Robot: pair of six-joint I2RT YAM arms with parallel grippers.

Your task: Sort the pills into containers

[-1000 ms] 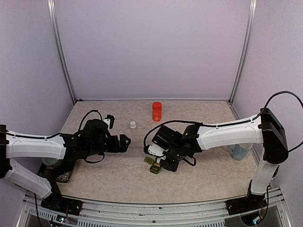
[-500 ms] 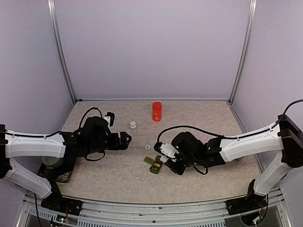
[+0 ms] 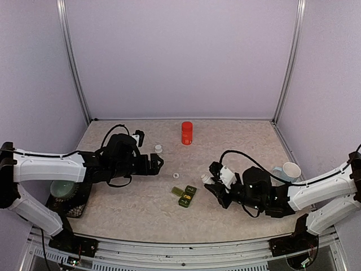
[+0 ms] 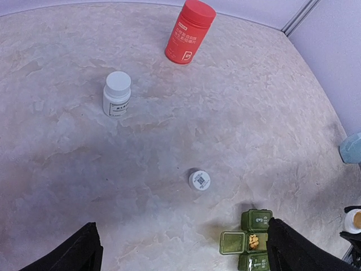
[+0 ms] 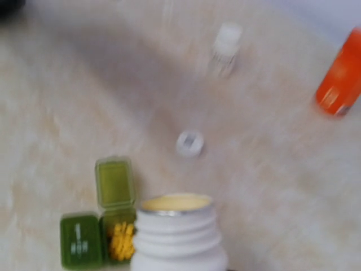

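My right pincer (image 3: pixel 210 179) is pinching an open white bottle (image 5: pixel 177 231). The containers (image 3: pixel 184 196) lie on the surface (image 3: pixel 237 141) just ahead of this pincer, a little to its left. One lid lies folded back flat and yellow pills (image 5: pixel 119 240) are in the middle compartment. A loose white cap (image 3: pixel 176 175) lies farther ahead. My left pincer (image 3: pixel 158 164) is spread wide and holds nothing. The containers are in front of it, toward its right finger.
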